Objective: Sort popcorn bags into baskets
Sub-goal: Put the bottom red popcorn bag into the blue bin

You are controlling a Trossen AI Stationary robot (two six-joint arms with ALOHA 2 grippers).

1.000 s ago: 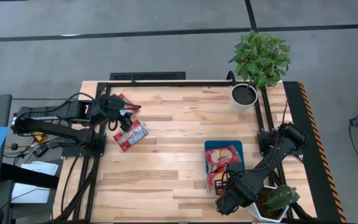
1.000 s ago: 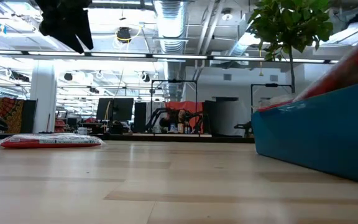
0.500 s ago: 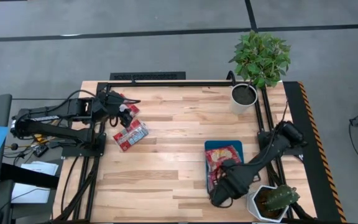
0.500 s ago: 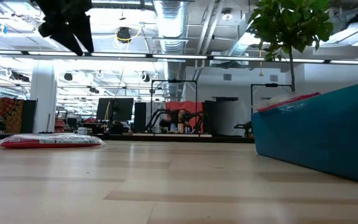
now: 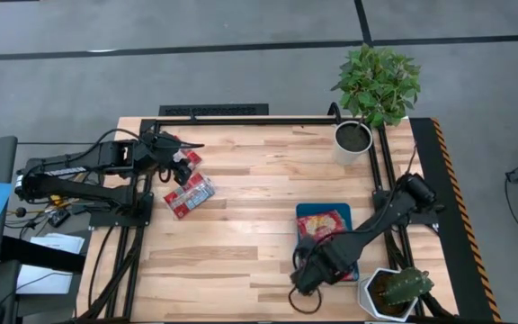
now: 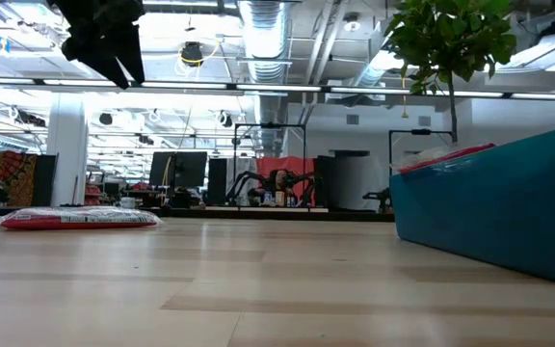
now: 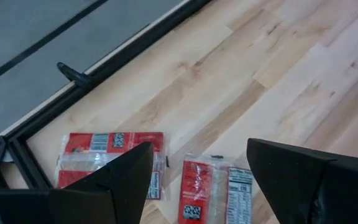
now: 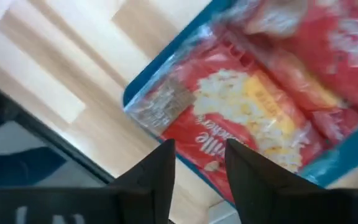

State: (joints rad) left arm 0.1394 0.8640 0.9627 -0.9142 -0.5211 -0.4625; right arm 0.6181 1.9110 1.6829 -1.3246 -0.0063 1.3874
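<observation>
Two red popcorn bags lie flat on the table at the far left, one [image 5: 190, 195] and one [image 5: 185, 155] partly under my left gripper [image 5: 182, 166]. That gripper hovers open above them, and both bags [image 7: 110, 155] [image 7: 213, 186] show past its fingers. The blue tray [image 5: 300, 216] holds several red bags [image 5: 326, 227]. My right gripper [image 5: 302, 277] is open and empty, over the tray's near-left corner. Its wrist view shows the tray's corner [image 8: 132, 99] and the bags [image 8: 241, 106] in it.
A white pot with a leafy plant [image 5: 353, 139] stands at the far right. Another white pot with a plant [image 5: 392, 292] stands at the near right, close to the right arm. Bare wood lies between the left bags and the tray [image 6: 499, 212].
My right gripper has moved from over the tray's near end a little to the left, over the tray's near-left corner. A red bag that showed above the tray's rim in the low view has dropped out of sight into the tray.
</observation>
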